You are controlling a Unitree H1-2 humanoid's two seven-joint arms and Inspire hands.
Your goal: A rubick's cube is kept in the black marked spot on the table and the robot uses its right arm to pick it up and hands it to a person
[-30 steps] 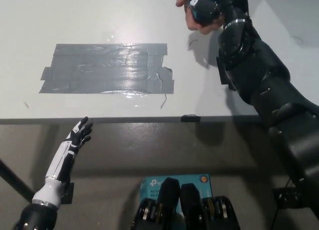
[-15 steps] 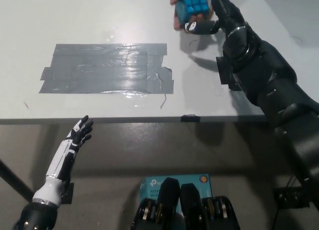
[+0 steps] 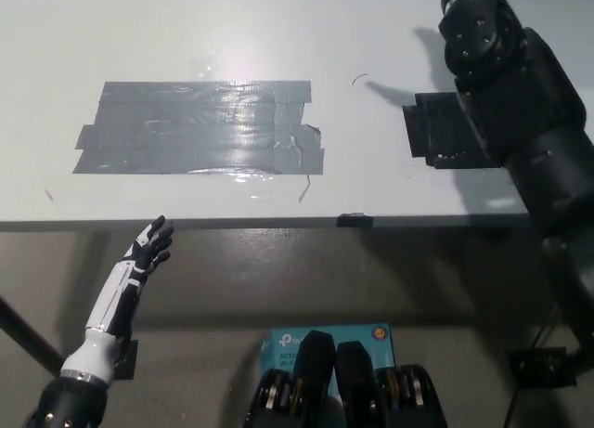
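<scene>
Head view, near edge first: the white left hand hangs below the table's front edge at the lower left, fingers spread apart and holding nothing. Just beyond it the white table begins, carrying a broad patch of grey tape with a glossy sheen at its left centre and a small black clip on the front rim. Farther right, a black marked spot of dark tape lies on the tabletop, partly covered by the black right arm, which rises from the bottom right and stretches across the table to the picture's top edge. The right hand itself is cut off by that edge, so whether its fingers are apart or clamped on anything cannot be told. The Rubik's cube is nowhere visible in this view; the marked spot's exposed part holds no cube
</scene>
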